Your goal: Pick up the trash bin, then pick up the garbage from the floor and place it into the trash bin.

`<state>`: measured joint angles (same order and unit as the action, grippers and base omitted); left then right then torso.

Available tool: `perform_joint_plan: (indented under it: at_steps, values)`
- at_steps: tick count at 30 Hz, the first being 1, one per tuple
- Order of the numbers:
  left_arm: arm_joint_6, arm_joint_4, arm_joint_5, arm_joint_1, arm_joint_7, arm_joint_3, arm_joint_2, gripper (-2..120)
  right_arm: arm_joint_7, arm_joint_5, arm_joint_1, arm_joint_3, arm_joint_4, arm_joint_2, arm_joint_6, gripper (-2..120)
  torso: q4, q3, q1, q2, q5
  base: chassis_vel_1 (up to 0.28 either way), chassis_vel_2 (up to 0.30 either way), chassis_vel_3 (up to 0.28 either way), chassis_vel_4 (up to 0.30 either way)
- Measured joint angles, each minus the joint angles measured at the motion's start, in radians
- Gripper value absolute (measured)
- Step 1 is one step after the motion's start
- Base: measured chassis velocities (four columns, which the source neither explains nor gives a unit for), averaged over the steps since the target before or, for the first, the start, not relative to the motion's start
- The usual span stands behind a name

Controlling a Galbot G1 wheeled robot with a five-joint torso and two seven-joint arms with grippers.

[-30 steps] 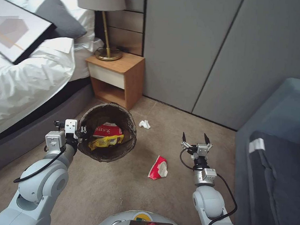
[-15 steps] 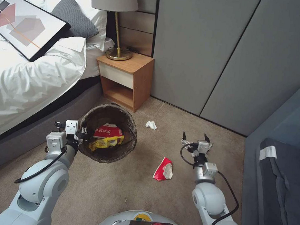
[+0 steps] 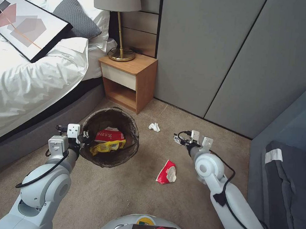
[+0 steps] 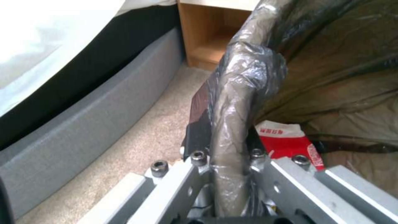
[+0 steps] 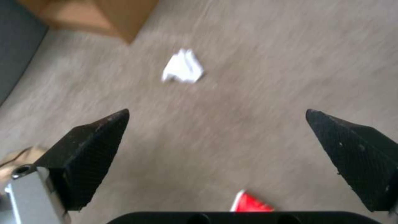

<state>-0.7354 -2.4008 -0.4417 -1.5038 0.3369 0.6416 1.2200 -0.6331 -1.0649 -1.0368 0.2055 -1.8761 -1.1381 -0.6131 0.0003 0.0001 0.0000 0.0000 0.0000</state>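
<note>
**Bin held by its rim, two scraps left on the carpet**

From the head view, the left hand (image 3: 81, 139) grips the near-left rim of the trash bin (image 3: 110, 136), which sits by the bed frame in front of the nightstand (image 3: 129, 78). Red and yellow wrappers (image 3: 108, 139) already lie inside. The right hand (image 3: 178, 139) reaches out low over the carpet, between the crumpled tissue (image 3: 154, 127) nearer the wall and the red wrapper (image 3: 166, 172) nearer the robot. From here I cannot tell how its fingers stand.

The left wrist view shows what the head view cannot: the jaws are clamped on the bag-covered rim (image 4: 232, 130) alone. That slick film could slide or tear, I'd guess, and tip the bin.

The right wrist view shows the fingertips (image 5: 95, 137) spread wide apart, the tissue (image 5: 182, 67) ahead and the red wrapper (image 5: 251, 203) almost beneath the wrist. A light tissue may get nudged away rather than caught.
</note>
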Motion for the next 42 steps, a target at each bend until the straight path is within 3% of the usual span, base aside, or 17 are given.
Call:
perform_joint_plan:
  at_steps: [4, 9, 19, 42]
  values:
    - [0.000, 0.002, 0.004, -0.002, -0.001, 0.003, 0.003, 0, -0.083, -0.141, 0.088, -0.078, 0.076, -0.033, -0.030, 100, -0.0001, 0.000, 0.000, 0.000, -0.0001, 0.000, 0.000, 0.000, 0.000]
    - [0.000, 0.011, 0.005, 0.002, -0.001, 0.005, 0.002, 0, -0.112, -0.198, 0.141, -0.124, 0.156, -0.071, -0.038, 100, -0.0003, 0.000, 0.000, 0.000, -0.0003, 0.000, 0.000, 0.000, 0.000]
    - [0.000, 0.026, 0.005, 0.012, -0.006, 0.005, -0.002, 0, -0.112, -0.093, 0.116, -0.133, 0.283, -0.135, -0.016, 100, -0.0003, 0.000, 0.000, 0.000, -0.0001, 0.000, 0.000, 0.000, 0.000]
    - [0.000, 0.043, 0.004, 0.029, -0.010, -0.007, -0.001, 0, -0.154, -0.006, -0.022, -0.077, 0.243, -0.118, -0.009, 100, -0.0004, 0.000, 0.000, 0.000, 0.0000, 0.000, 0.000, 0.000, 0.000]
